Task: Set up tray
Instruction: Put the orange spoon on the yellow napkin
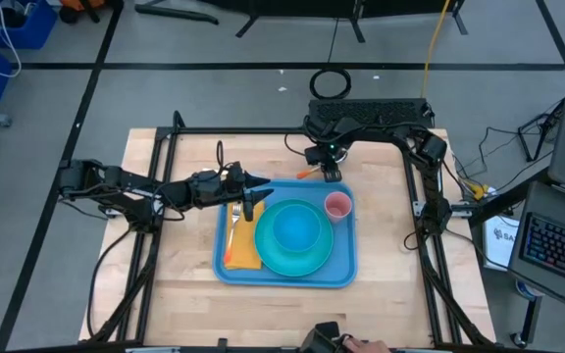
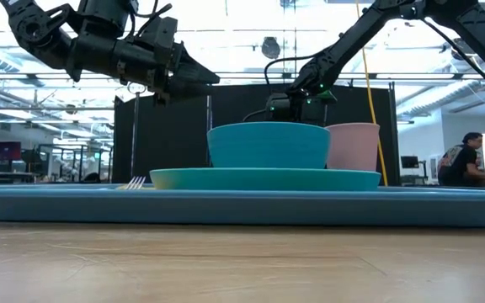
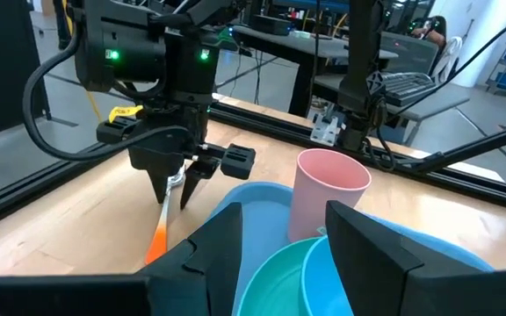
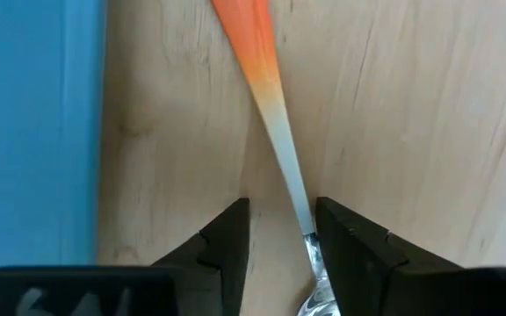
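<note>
Light-blue plastic, the tray (image 1: 284, 267) lies flat near the middle of the wooden table (image 1: 184, 294), carrying a teal plate (image 1: 297, 257) with a bowl (image 1: 295, 228) on it, a pink cup (image 1: 337, 206) at its far right corner, and a fork (image 1: 234, 218) on a yellow-orange napkin (image 1: 242, 250) along its left side. Just beyond the tray's far edge, on bare wood, lies a utensil with an orange handle (image 4: 251, 39), most likely a spoon. The right gripper (image 4: 279, 230) points down over it, its fingers part-way apart and straddling the thin metal neck, not visibly clamped on it. To do this pick well, it should sit low enough to catch the neck squarely, close fully, then lift straight up before carrying the piece across the rim. The left gripper (image 3: 284, 241) hovers open and empty above the tray's left part, over the fork.
</note>
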Robot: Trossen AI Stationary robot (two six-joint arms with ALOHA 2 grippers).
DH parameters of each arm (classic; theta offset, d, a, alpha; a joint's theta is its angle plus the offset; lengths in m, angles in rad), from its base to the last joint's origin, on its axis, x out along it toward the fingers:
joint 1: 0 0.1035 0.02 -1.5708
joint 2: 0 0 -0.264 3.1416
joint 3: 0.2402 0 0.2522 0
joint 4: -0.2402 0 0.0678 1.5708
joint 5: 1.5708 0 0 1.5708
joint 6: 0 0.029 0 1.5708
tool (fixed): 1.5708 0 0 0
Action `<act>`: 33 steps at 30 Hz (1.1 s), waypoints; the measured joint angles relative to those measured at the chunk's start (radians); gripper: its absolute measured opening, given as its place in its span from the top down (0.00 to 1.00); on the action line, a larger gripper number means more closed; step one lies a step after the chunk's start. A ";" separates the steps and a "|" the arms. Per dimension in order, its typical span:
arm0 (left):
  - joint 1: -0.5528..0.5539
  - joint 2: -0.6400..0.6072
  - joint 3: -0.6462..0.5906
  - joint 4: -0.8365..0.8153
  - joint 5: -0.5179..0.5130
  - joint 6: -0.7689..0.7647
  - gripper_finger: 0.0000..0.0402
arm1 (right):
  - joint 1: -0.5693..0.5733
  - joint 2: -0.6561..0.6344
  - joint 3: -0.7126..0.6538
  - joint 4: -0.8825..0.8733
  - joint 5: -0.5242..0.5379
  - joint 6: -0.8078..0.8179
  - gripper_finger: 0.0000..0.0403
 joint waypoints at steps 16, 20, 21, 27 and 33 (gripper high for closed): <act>0.000 0.001 0.000 -0.006 0.000 0.001 0.58 | 0.000 0.000 -0.001 0.006 -0.002 -0.001 0.98; 0.000 0.001 0.000 -0.006 0.000 0.001 0.58 | 0.000 0.000 -0.001 0.024 0.002 -0.001 0.98; 0.000 0.001 0.000 -0.007 0.000 0.001 0.58 | 0.000 0.000 -0.001 0.030 0.005 -0.001 0.99; 0.000 0.001 0.000 -0.007 0.000 0.001 0.58 | 0.015 0.001 -0.001 0.063 0.095 -0.066 0.99; 0.000 0.001 0.000 -0.031 -0.002 -0.007 0.58 | 0.040 0.000 -0.001 0.095 0.137 -0.118 1.00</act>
